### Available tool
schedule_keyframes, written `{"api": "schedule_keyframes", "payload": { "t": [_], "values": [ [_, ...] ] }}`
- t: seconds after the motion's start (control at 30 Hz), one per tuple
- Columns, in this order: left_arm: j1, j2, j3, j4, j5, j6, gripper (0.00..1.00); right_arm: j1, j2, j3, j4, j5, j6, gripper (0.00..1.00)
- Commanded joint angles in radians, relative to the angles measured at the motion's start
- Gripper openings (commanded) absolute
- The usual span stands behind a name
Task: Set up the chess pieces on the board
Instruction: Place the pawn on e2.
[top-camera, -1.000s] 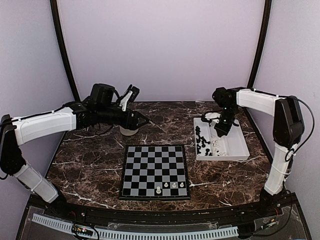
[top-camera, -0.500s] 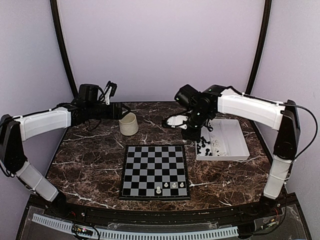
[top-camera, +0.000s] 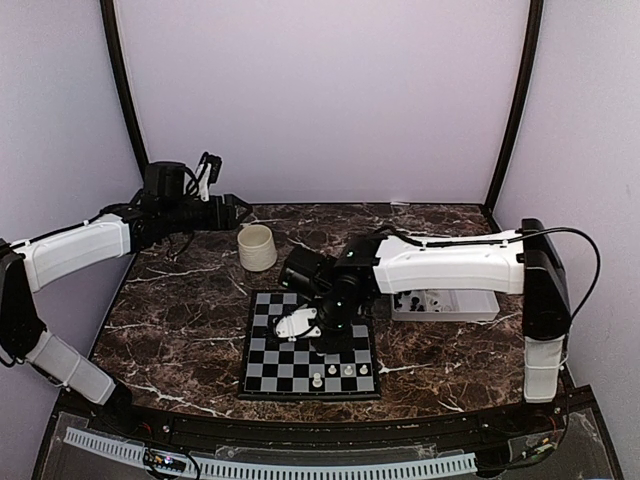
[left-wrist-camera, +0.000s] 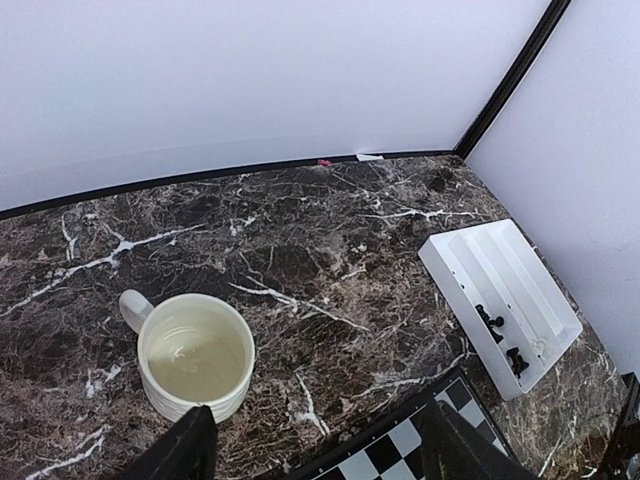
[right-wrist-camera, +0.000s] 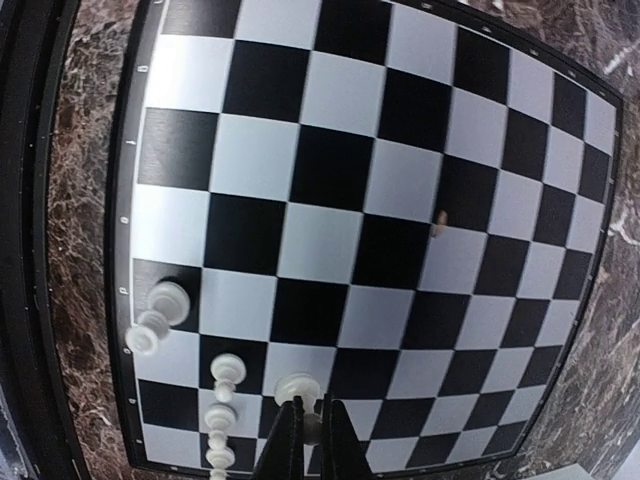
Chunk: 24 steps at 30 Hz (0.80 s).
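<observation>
Snugly, white piece (right-wrist-camera: 297, 383) in end effector (right-wrist-camera: 311, 410)

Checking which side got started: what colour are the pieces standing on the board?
White; the chess pieces on the board show best in the right wrist view.

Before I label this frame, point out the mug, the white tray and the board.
mug (left-wrist-camera: 195, 358), left wrist view, pale inside.
white tray (left-wrist-camera: 500, 282), left wrist view, bare ribbed floor.
board (right-wrist-camera: 330, 166), right wrist view, bare square.

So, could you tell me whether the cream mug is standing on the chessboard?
No, the mug stands on the marble table, apart from the board, whose corner shows nearby.
</observation>
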Motion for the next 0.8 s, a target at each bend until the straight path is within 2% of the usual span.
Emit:
{"api": "schedule_keyframes", "payload": {
  "t": [0.0, 0.77],
  "values": [
    [-0.001, -0.044, -0.011, -0.01, -0.012, 0.007, 0.73, 0.032, 0.03, -0.011, 0.033, -0.014, 0.014, 0.01],
    [-0.001, -0.051, -0.009, -0.015, -0.006, 0.015, 0.73, 0.054, 0.106, 0.02, 0.021, -0.069, 0.027, 0.05]
  ]
}}
